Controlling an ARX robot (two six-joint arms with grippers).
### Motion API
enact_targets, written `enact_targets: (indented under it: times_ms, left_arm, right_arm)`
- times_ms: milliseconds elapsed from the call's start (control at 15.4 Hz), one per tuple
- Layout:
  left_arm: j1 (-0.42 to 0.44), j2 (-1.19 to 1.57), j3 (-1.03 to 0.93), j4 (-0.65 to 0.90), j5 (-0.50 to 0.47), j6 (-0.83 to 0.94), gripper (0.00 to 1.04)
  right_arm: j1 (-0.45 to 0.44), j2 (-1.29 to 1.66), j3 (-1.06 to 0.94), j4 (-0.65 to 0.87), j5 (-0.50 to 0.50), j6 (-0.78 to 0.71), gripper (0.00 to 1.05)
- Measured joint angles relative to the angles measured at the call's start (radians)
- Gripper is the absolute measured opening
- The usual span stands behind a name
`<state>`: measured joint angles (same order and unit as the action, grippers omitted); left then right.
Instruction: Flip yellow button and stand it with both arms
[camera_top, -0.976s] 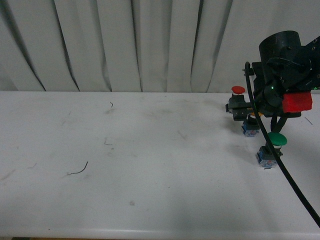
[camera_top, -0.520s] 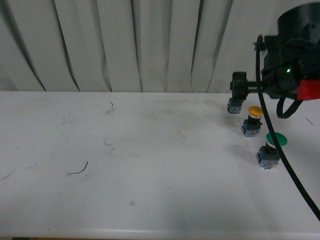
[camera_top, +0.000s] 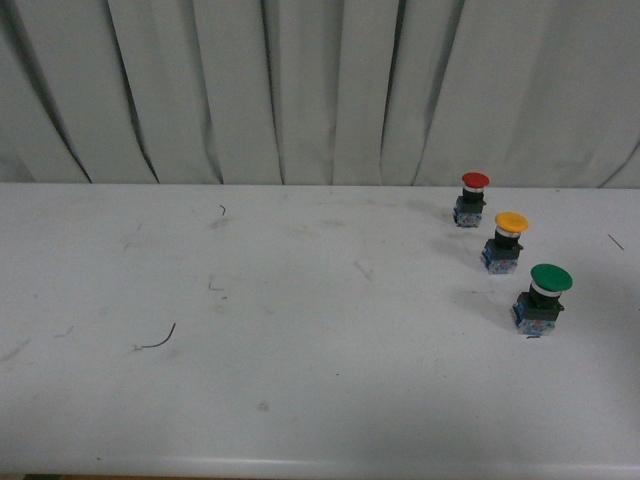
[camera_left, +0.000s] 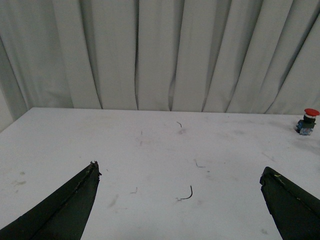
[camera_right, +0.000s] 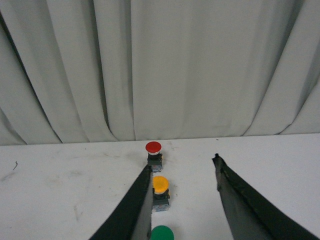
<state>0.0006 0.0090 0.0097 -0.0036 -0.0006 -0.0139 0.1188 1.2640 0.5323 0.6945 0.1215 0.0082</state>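
The yellow button (camera_top: 505, 241) stands upright on the white table (camera_top: 300, 330) at the right, cap up on its blue base, between a red-capped button (camera_top: 470, 198) and a green-capped button (camera_top: 543, 297). Neither arm shows in the front view. In the right wrist view the yellow button (camera_right: 160, 192) sits just inside one finger of my open right gripper (camera_right: 182, 163), which is pulled back from it and holds nothing. My left gripper (camera_left: 180, 170) is open and empty over the table's left part, far from the buttons.
A white curtain (camera_top: 300, 90) hangs behind the table. A small dark curl of wire (camera_top: 158, 340) lies on the left half, with scuff marks around it. The red-capped button (camera_left: 308, 121) shows at the far edge of the left wrist view.
The right arm, which was at the buttons a second ago, has lifted and drawn back out of the front view. The yellow button now stands uncovered, cap up.
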Motion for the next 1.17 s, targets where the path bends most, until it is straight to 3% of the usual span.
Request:
enact_targets:
  times_ms: [195, 260, 520, 1171]
  left_arm:
    - [0.0, 0.0, 0.0, 0.0, 0.0, 0.0, 0.98]
    - [0.0, 0.0, 0.0, 0.0, 0.0, 0.0, 0.98]
    - [0.0, 0.0, 0.0, 0.0, 0.0, 0.0, 0.98]
    - [0.0, 0.0, 0.0, 0.0, 0.0, 0.0, 0.98]
  right_arm:
    - [-0.029, -0.202, -0.192, 0.039, -0.026, -0.002, 0.07]
    - [-0.037, -0.224, -0.233, 0.039, -0.036, -0.003, 0.02]
    - [-0.126, -0.377, -0.357, 0.018, -0.111, -0.005, 0.02]
    - [-0.119, -0.705, -0.521, -0.154, -0.12, -0.006, 0.02]
